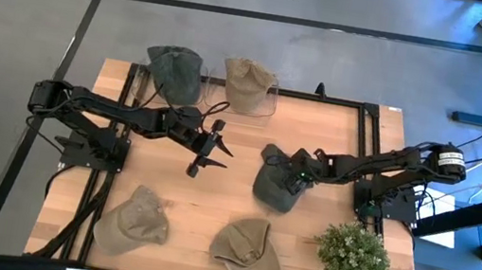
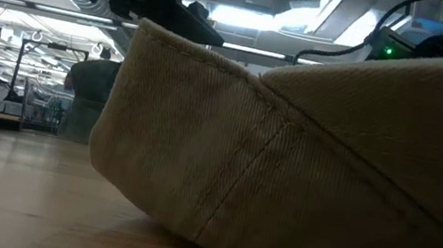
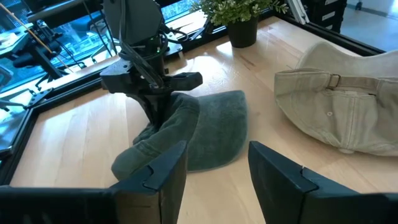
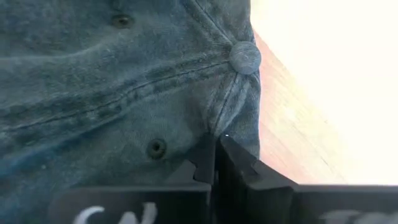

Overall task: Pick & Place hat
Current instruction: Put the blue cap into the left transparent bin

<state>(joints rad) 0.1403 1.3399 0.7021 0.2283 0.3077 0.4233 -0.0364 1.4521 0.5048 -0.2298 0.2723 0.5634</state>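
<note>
A dark green cap [image 1: 274, 183] lies right of the table's middle, its brim [image 3: 217, 134] flat on the wood. My right gripper [image 1: 296, 175] has come down on its crown and is shut on the cloth next to the top button [image 4: 244, 56]. My left gripper [image 1: 209, 159] hangs open above bare wood left of the cap, with nothing between its fingers [image 3: 214, 167]. My right gripper pinches a raised fold of the crown cloth [image 4: 235, 112] between its two fingers, just below the top button. The fingers [image 3: 155, 106] come from above, slanting down from the table's right side. The crown is bunched up at the fingers while the brim lies on the table.
Another dark green cap [image 1: 174, 69] and a tan cap [image 1: 249, 84] sit at the far edge. Two khaki caps [image 1: 134, 220] [image 1: 247, 254] lie near the front edge, one filling the low view [image 2: 303, 174]. A potted plant [image 1: 352, 255] stands at the near right.
</note>
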